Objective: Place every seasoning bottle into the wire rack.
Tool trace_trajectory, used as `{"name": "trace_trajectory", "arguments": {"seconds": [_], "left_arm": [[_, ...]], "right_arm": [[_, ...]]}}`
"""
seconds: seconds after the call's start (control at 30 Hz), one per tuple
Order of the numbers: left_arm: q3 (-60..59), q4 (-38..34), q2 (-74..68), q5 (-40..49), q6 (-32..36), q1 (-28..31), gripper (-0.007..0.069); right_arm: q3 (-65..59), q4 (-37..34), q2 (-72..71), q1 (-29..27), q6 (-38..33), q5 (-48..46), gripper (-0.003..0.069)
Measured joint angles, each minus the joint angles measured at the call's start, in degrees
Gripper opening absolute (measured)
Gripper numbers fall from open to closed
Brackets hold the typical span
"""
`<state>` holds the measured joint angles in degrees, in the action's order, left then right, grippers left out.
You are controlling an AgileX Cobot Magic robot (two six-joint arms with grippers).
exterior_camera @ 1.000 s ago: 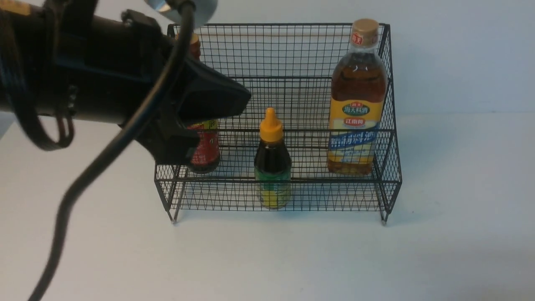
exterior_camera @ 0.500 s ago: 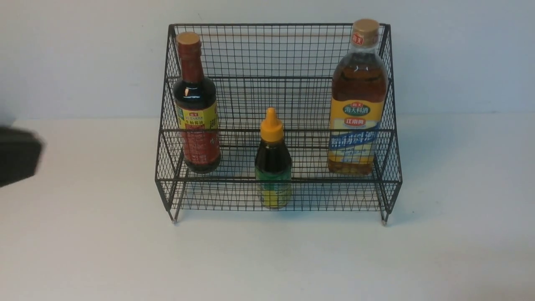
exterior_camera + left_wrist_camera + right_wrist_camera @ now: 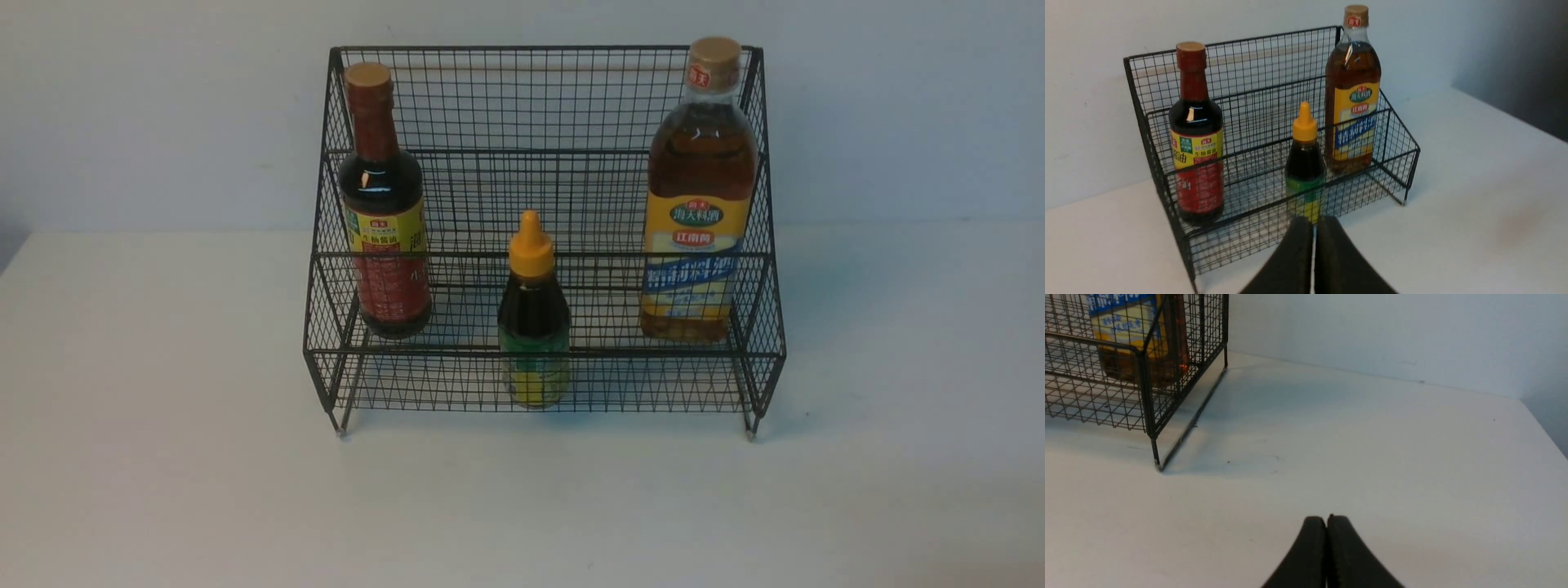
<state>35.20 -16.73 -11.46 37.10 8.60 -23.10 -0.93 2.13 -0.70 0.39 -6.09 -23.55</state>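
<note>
The black wire rack (image 3: pixel 539 98) stands on the white table with all three seasoning bottles upright in its lower tier. On the left is the dark bottle (image 3: pixel 384 220) with the red-yellow label, in the middle the small dark bottle (image 3: pixel 532 310) with the orange nozzle cap, on the right the tall amber bottle (image 3: pixel 698 196) with the tan cap. Neither arm shows in the front view. My left gripper (image 3: pixel 1314 222) is shut and empty, short of the rack's (image 3: pixel 1274 134) front. My right gripper (image 3: pixel 1326 519) is shut and empty over bare table, right of the rack (image 3: pixel 1147 388).
A pale wall runs right behind the rack. The white table (image 3: pixel 163 490) stretches out on both sides and in front of the rack. Its right edge (image 3: pixel 1545 428) shows in the right wrist view.
My left arm, which covered the rack's left side and the dark bottle one second ago, has drawn back to the left and out of the front view. The bottles have not moved.
</note>
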Motion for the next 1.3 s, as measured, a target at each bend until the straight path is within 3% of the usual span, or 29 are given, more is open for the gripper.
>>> {"name": "trace_trajectory", "arguments": {"seconds": [0.13, 0.27, 0.63, 0.73, 0.83, 1.13, 1.3], "left_arm": [[-6.19, -4.55, 0.07, -6.98, -0.05, 0.0, -0.0005], [-10.55, -5.95, 0.07, -7.59, -0.05, 0.07, -0.0005], [-13.5, -4.5, 0.07, -7.48, 0.33, 0.07, -0.0005], [-14.84, -0.02, 0.3, -8.12, 0.4, 0.39, -0.0005], [-18.3, 4.44, 2.93, -10.15, -0.11, 2.72, -0.0005], [-32.9, 12.56, 12.07, -11.83, -0.11, 18.28, -0.0005], [-36.36, 14.45, 12.07, -13.44, -0.41, 20.35, -0.0005]], "right_arm": [[0.0, 0.0, 0.0, 0.0, 0.0, 0.0, -0.0015], [0.0, 0.0, 0.0, 0.0, 0.0, 0.0, -0.0015], [0.0, 0.0, 0.0, 0.0, 0.0, 0.05, -0.0015], [0.0, 0.0, 0.0, 0.0, 0.0, 0.05, -0.0015], [0.0, 0.0, 0.0, 0.0, 0.0, 0.05, -0.0015], [0.0, 0.02, 0.0, 0.0, 0.0, 0.05, -0.0015], [0.0, 0.21, 0.0, 0.0, 0.0, 0.06, -0.0015]]}}
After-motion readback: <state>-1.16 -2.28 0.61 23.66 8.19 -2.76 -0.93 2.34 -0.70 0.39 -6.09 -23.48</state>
